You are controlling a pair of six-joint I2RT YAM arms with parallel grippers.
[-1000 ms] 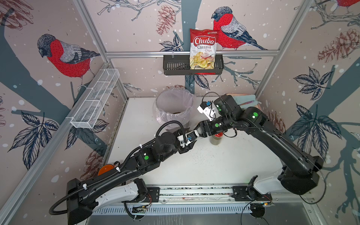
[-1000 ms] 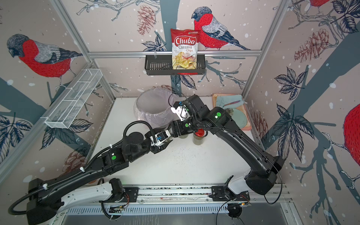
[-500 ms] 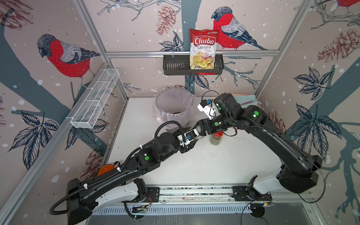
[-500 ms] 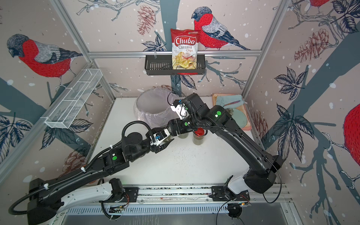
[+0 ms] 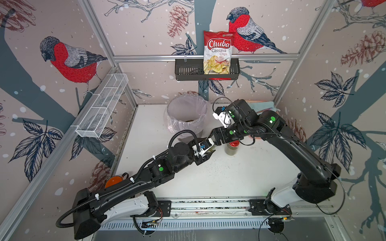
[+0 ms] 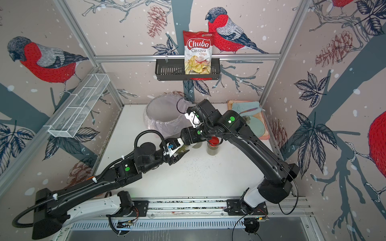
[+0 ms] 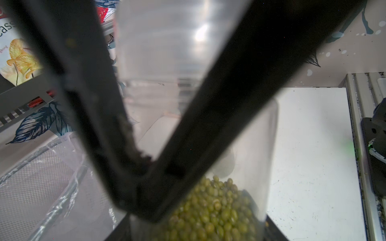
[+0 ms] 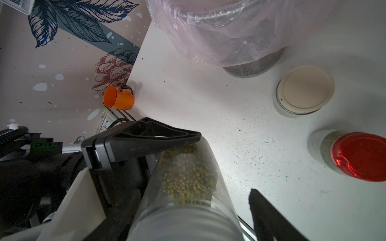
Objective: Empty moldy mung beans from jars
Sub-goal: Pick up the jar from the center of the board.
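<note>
Chips bag [image 5: 218,52] stands in black basket [image 5: 188,71]; orange mug [image 8: 120,100] near wall.

The lidless jar [image 8: 188,208] is clear and somewhat tilted but roughly upright, held above the middle of the worktop [image 5: 240,177] by the left hand [image 5: 210,149]. The mung beans [image 7: 213,212], small and olive-green, are gathered at its closed end. The beige-lid jar [image 8: 305,89] and the red-lid jar [image 8: 359,156] stand upright toward the back edge, near each other but apart. Green grains show through the wall of the red-lid one.
</note>
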